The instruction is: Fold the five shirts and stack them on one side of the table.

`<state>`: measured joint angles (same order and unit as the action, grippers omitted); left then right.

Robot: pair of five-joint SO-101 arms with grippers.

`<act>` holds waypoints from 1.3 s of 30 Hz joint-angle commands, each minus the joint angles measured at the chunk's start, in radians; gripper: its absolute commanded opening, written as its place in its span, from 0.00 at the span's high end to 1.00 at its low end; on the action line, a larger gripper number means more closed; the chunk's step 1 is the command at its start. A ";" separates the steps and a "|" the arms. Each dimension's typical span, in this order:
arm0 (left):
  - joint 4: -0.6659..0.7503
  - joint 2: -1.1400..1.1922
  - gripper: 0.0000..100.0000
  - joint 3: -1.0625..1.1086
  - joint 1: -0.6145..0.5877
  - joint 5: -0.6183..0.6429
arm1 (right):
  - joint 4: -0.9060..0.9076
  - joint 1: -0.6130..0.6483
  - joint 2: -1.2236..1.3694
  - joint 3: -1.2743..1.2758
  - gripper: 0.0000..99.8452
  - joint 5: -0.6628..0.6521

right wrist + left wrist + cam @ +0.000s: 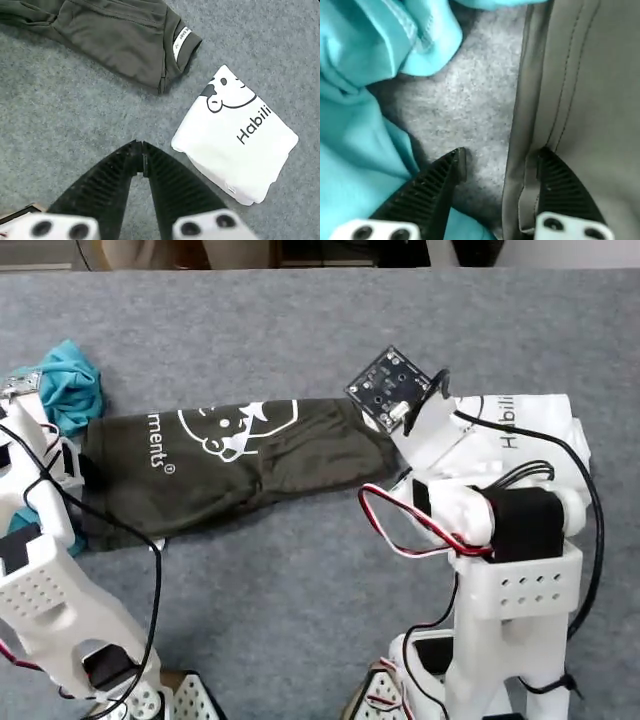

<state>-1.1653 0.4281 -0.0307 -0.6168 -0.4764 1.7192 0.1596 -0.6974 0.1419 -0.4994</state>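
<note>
High view, dark shirt: I see the dark shirt (240, 465) lying stretched out long across the middle of the table (300, 620), with its print on top.
High view, teal shirt: the teal shirt (70, 385) is crumpled at the left edge and touches the end of the dark shirt.
High view, white shirt: the white shirt (540, 430) lies folded on the right side; the right arm (520, 540) hides part of it.
Left wrist view, left gripper: my left gripper (502, 157) is open. One finger rests on the hem of the dark shirt, the other is over bare table just beside the teal shirt.
Right wrist view, right gripper: my right gripper (141, 150) is closed and holds nothing. It is above bare table, near the white shirt and the collar end of the dark shirt.
</note>
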 commanded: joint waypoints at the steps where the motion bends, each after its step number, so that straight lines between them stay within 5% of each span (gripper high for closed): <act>1: -0.048 -0.073 0.76 -0.068 -0.012 -0.005 | 0.006 -0.012 -0.015 -0.001 1.00 -0.008; 9: -0.035 -0.183 0.76 -0.014 0.029 -0.008 | 0.006 -0.012 -0.013 -0.002 1.00 -0.008; 21: 0.313 -0.183 0.76 0.265 0.064 0.046 | -0.002 -0.012 -0.013 -0.002 1.00 -0.009; 32: 0.311 -0.156 0.76 0.311 0.091 0.044 | -0.002 -0.012 -0.013 -0.004 1.00 -0.008; 39: 0.301 -0.154 0.87 0.321 0.123 0.046 | -0.002 -0.012 -0.013 -0.005 1.00 -0.009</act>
<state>-0.8585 0.2762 0.2808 -0.5140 -0.4365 1.7192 0.1596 -0.6974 0.1419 -0.4994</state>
